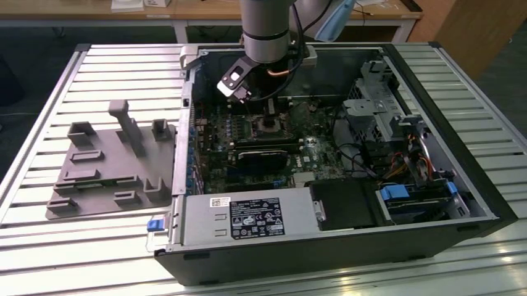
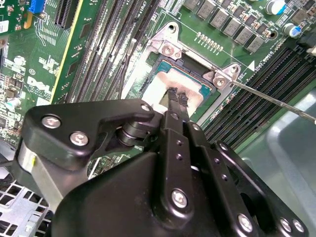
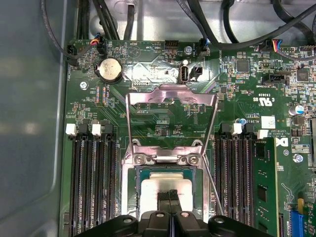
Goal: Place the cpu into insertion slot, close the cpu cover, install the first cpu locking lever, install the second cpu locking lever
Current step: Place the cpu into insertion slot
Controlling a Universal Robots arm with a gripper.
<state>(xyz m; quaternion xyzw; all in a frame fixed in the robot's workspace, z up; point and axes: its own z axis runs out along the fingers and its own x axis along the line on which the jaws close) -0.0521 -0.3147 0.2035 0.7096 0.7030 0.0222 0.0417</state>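
Pale slatted metal is forming the surface (image 1: 123, 61), and an open computer case (image 1: 329, 253) is lying on its side across the middle of it. A grey moulded fixture (image 1: 107, 166) is sitting just beside the case, toward the surface's edge at the exterior view's left. Inside the case, the arm is reaching down toward the far edge of the motherboard (image 1: 317, 154).

The pincer (image 2: 175, 98) is hanging straight over the insertion slot (image 3: 132, 195), its two fingers drawn together with hardly a gap and gripping nothing between them. The cpu (image 2: 157, 91) is lying flat and square inside the slot, directly beneath the tips. Whether they are pressing on its metal top or hovering just above it, I cannot tell.

The cpu cover (image 3: 170, 94) is standing open, swung back on its hinge at the slot's edge, so it is lying beyond the cpu from the pincer rather than over it. One locking lever (image 2: 276, 101) is sticking out unlatched, its long rod running away from the slot's corner across the memory slots (image 2: 247, 116). By my judgement the chip is sitting seated and the cover is not yet closed
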